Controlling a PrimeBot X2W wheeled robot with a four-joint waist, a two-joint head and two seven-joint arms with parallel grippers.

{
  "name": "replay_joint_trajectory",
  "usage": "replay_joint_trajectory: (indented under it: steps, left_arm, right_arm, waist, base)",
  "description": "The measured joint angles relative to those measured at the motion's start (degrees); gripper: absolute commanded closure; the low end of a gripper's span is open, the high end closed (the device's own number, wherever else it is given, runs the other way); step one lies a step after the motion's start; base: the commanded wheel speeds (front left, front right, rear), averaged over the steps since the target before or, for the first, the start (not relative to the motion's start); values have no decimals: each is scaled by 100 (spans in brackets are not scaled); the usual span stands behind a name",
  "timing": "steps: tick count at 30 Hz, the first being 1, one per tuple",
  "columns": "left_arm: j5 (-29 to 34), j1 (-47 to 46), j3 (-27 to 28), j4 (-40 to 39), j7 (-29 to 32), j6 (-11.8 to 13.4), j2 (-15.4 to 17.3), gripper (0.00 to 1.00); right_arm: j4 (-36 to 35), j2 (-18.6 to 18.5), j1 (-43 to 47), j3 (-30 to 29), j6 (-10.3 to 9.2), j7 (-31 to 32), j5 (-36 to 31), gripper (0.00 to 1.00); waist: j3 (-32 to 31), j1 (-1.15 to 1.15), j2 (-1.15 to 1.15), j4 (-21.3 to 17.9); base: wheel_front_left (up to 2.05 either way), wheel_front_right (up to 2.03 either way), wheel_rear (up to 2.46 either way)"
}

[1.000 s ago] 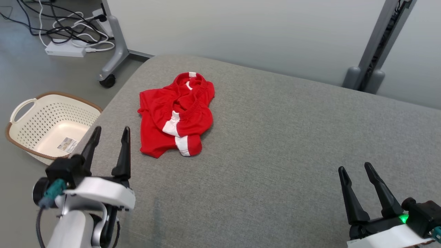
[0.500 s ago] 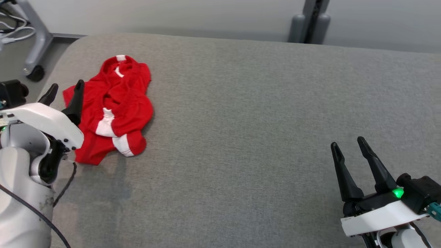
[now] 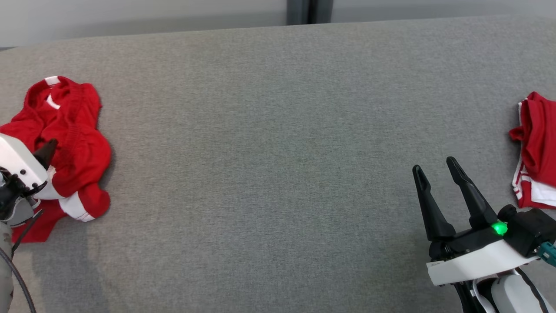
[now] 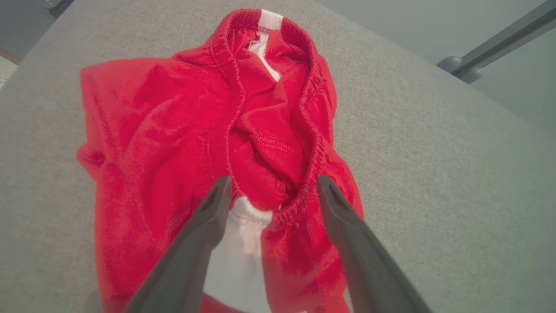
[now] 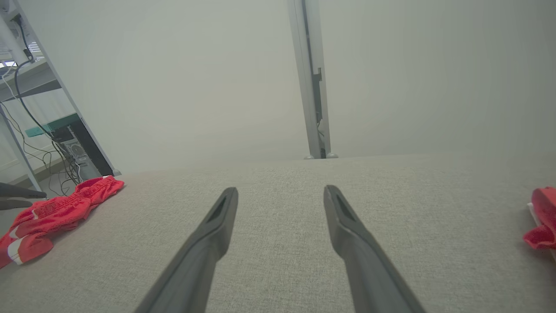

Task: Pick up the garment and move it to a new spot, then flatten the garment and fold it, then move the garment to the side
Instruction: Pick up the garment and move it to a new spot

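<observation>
Item: garment point(image 3: 69, 126), red shorts with white trim, crumpled, lying by the left edge of the grey fabric-covered tabletop point(image 3: 278, 130), toward its far-left corner; not yet lifted. Left tool point(image 4: 273, 182): you had it released, jaws spread wide. Within the last second you brought it from short of the cloth to directly over it, so that its two fingers point(image 4: 195, 243) straddled the bunched elastic waistband point(image 4: 304, 174) and a white panel point(image 4: 239, 256). Whether the tips touched the fabric could not be told. Right tool point(image 3: 434, 167): released, holding nothing, moving over bare tabletop toward the near-right corner. Head camera: swung right during that second. The heap looked unaltered, so its shift across the view was the camera's, not the cloth's. Newly in view: a second red garment point(image 3: 536, 143) by the right edge, well apart. Status: first step, the pick-up, poised at the grasp. You probably needed only to lower and clench on the waistband fold.
</observation>
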Motion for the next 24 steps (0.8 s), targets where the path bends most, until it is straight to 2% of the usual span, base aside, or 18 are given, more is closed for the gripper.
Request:
replay_joint_trajectory:
  steps: [5, 10, 12, 13, 15, 24]
  left_arm:
    - [12, -90, -26, 502, 346, 176, 193, 0]
    - [-40, -139, -57, 872, 870, 224, 287, 0]
    - [-51, -215, -68, 932, 1021, 241, 350, 49]
    - [-49, -225, -71, 946, 1034, 245, 360, 60]
    - [-49, -224, -73, 948, 973, 253, 363, 100]
    - [-82, -227, -129, 914, 806, 186, 272, 100]
  right_arm:
    - [-9, 5, -52, 16, 0, 0, 16, 0]
    - [-12, 23, -69, -16, -1, 0, 32, 0]
    - [-13, 29, -69, -34, 0, 0, 32, 0]
    - [-15, 36, -69, -36, 0, 0, 32, 0]
    - [-15, 44, -69, -45, -1, 0, 32, 0]
    - [-11, 54, -69, -96, 0, 0, 25, 0]
  waist:
    - [110, 0, 0, -303]
    - [210, 0, 0, -496]
    - [235, 0, 0, -527]
    - [243, 0, 0, -537]
    - [249, 0, 0, -544]
    - [180, 0, 0, -444]
  base:
    - [0, 0, 0]
    - [0, 0, 0]
    - [0, 0, 0]
    - [0, 0, 0]
    - [0, 0, 0]
    - [0, 0, 0]
